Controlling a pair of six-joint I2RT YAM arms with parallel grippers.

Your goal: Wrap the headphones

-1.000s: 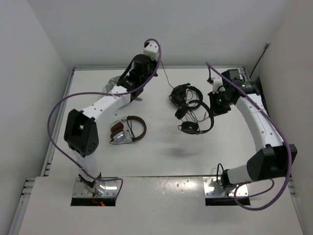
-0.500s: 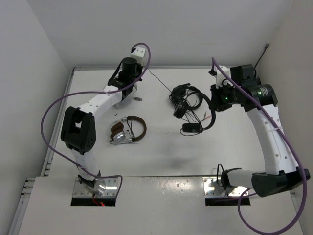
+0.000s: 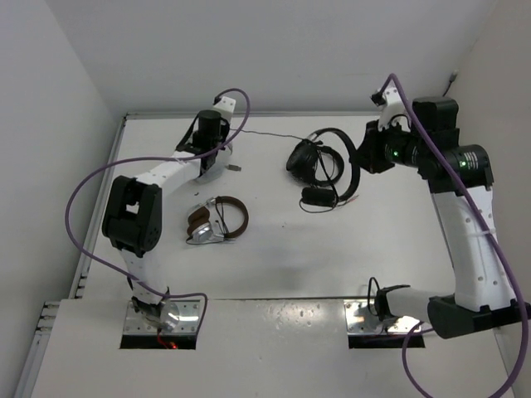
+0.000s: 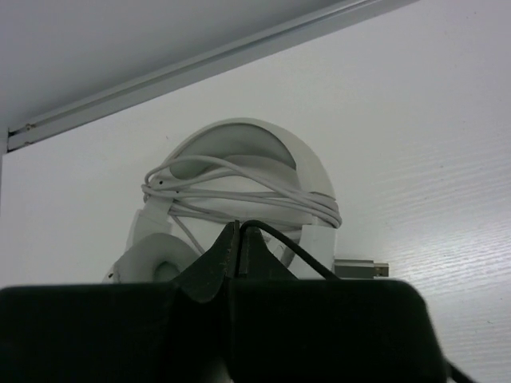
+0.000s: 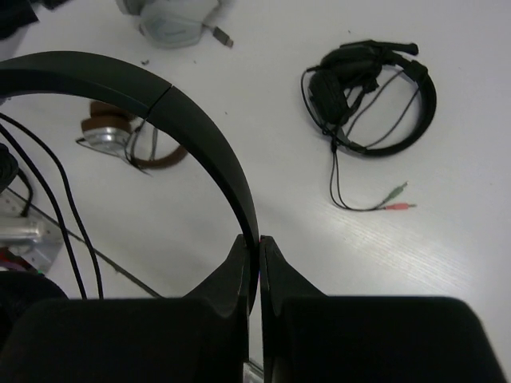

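My right gripper (image 3: pixel 366 157) (image 5: pixel 257 243) is shut on the thin headband (image 5: pixel 184 104) of the slim black headphones (image 3: pixel 319 197) and holds them lifted above the table, ear pads hanging to its left. Their thin black cable (image 3: pixel 274 133) runs nearly taut across the back of the table to my left gripper (image 3: pixel 218 152). In the left wrist view the left gripper (image 4: pixel 237 231) is shut on that cable (image 4: pixel 297 249), which loops over the fingertips.
Bulkier black headphones (image 3: pixel 304 157) (image 5: pixel 369 96) with red and green plugs (image 5: pixel 396 198) lie under the lifted pair. Brown-and-silver headphones (image 3: pixel 218 220) (image 5: pixel 132 137) lie at middle left. White wrapped headphones (image 4: pixel 239 195) with a USB plug (image 4: pixel 361 269) sit by the back wall.
My right gripper has risen and swung back, lifting the slim headphones off the table. My left gripper has moved left with the cable, drawing it nearly straight.
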